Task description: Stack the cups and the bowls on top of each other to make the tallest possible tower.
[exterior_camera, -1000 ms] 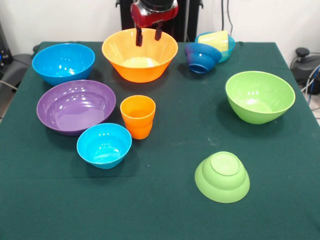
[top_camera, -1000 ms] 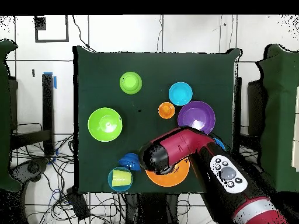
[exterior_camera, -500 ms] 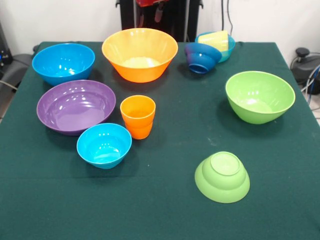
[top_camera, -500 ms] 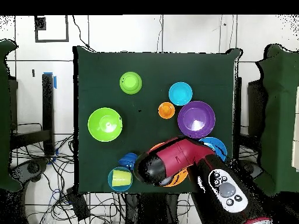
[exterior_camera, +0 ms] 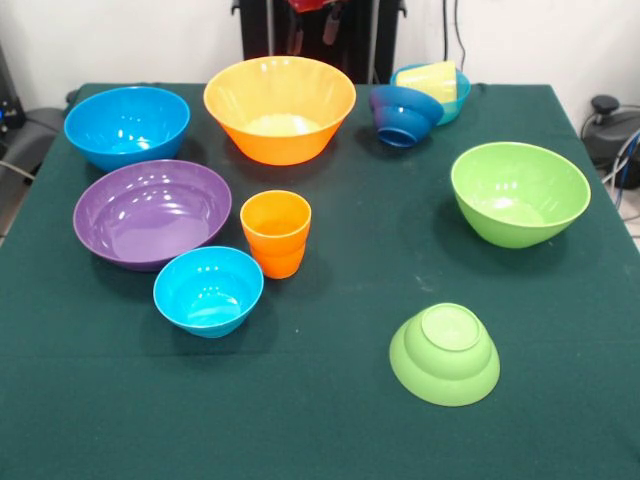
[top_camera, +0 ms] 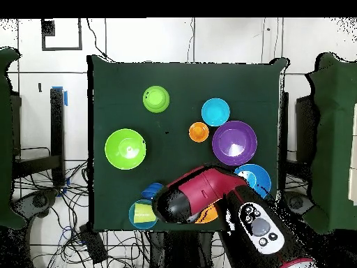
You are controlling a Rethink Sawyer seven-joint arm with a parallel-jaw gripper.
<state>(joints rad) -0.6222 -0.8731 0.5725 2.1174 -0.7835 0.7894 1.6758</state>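
Only the tips of my gripper point(exterior_camera: 314, 35) show at the top edge, above the far rim of the large orange bowl point(exterior_camera: 280, 108); it is open and holds nothing. The orange cup point(exterior_camera: 276, 232) stands upright mid-table to the right of the purple bowl point(exterior_camera: 152, 212) and a small light blue bowl point(exterior_camera: 208, 290). The pale yellow cup point(exterior_camera: 430, 80) lies in another light blue bowl point(exterior_camera: 461, 92) at the far right, beside a tipped dark blue bowl point(exterior_camera: 403, 113). A large blue bowl point(exterior_camera: 127, 125), a large lime green bowl point(exterior_camera: 520, 192) and an upturned small lime green bowl point(exterior_camera: 445, 353) stand apart.
In the overhead view my red arm point(top_camera: 188, 199) covers most of the orange bowl point(top_camera: 209, 215) and part of the blue bowl point(top_camera: 254, 178). The green cloth point(exterior_camera: 330, 420) ends at the table edges. Cables and equipment lie beyond the far corners.
My gripper has risen from over the orange bowl to the top edge of the front view. From overhead, the arm has swung left towards the yellow cup's bowl. No bowl or cup moved.
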